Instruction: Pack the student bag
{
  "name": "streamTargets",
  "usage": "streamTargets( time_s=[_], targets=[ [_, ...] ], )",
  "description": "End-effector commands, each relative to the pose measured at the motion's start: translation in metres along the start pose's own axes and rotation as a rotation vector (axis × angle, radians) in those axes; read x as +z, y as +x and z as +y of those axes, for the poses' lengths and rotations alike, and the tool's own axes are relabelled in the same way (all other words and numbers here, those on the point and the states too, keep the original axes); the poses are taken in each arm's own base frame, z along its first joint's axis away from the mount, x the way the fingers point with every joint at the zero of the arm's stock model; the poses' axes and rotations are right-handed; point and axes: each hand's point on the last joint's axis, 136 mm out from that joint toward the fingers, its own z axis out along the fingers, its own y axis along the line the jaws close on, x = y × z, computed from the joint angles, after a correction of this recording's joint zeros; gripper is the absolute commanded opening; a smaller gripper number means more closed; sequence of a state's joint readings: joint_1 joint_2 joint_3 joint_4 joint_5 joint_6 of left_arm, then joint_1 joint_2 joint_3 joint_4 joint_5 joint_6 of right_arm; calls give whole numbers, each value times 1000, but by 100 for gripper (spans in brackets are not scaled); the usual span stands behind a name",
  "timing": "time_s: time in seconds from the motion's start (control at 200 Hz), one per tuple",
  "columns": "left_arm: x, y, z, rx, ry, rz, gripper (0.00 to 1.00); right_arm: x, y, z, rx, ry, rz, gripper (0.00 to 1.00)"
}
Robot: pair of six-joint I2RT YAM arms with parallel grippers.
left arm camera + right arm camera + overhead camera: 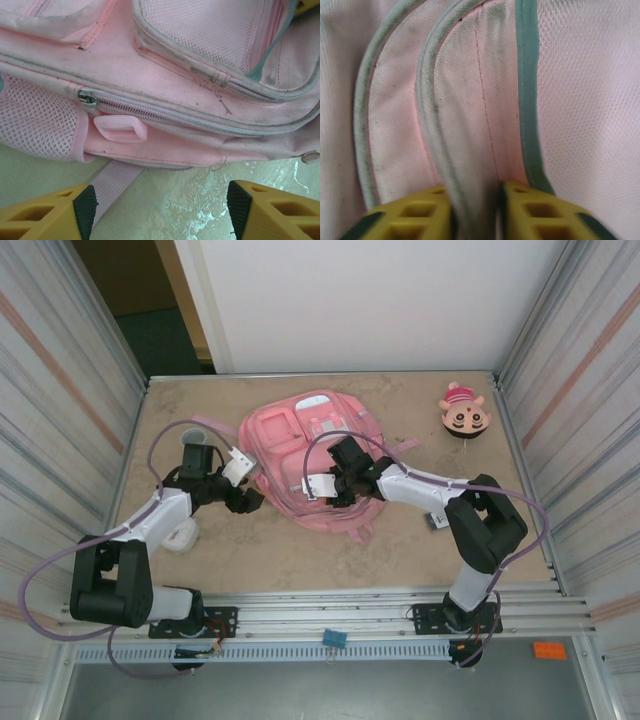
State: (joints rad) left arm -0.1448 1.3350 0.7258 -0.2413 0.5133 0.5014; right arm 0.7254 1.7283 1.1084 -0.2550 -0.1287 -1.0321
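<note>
**Pinching a bag seam while the other hand waits at the zip**

Spreading wide just above the pale speckled table (200,200), the left gripper (160,212) holds nothing. Its yellow fingers (40,215) stand released, with bare surface between them. Just beyond their tips lies one side of the student bag (175,75), a large pink fabric backpack with grey-piped front pockets. Ahead of the left-hand finger sit a small metal zip slider (88,98) and a pink plastic buckle (120,129). A flat pink webbing strap (117,177) runs back toward that finger. I judge the gripper is lined up here to reach the zip, since the long zip looks closed and nothing can go in until it opens.

The right gripper (475,210) is clenched on the bag itself, and a grey-piped fold of pink cloth rises from between its fingers (415,215). That pinch most likely steadies or lifts the fabric so the zip has something to pull against.

Seen from above, the bag lies flat at mid-table with its pockets up. It sits to the right of the left fingers, and the right fingers press onto its near half. Its long axis runs away from both grippers toward the far edge, leaning slightly left. Which end is the top I cannot tell for sure.

Well beyond the right fingers, in the far corner, rests a small round pink-and-tan cartoon plush (463,412), apart from the bag.
</note>
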Motion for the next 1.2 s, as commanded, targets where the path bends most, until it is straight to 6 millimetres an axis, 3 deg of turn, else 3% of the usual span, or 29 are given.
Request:
streamTargets(
  time_s=[0.0,0.045,0.406,0.646,1.027,1.198],
  targets=[
    [-5,2,-2,17,-5,-3,72,-14,-11,-29,-8,100,-27,9],
    [-4,2,-2,20,-6,-3,72,-23,-15,-32,-8,117,-36,0],
    [-6,2,-15,104,50,-32,72,-112,-41,-28,102,105,-144,0],
    [3,-5,-13,119,74,-77,70,-144,-50,-36,122,131,-190,0],
    [31,-36,6,111,146,-134,69,-148,-48,-33,147,135,-197,0],
    [38,-38,6,115,196,-93,66,-146,-52,-32,150,123,-208,0]
  ],
)
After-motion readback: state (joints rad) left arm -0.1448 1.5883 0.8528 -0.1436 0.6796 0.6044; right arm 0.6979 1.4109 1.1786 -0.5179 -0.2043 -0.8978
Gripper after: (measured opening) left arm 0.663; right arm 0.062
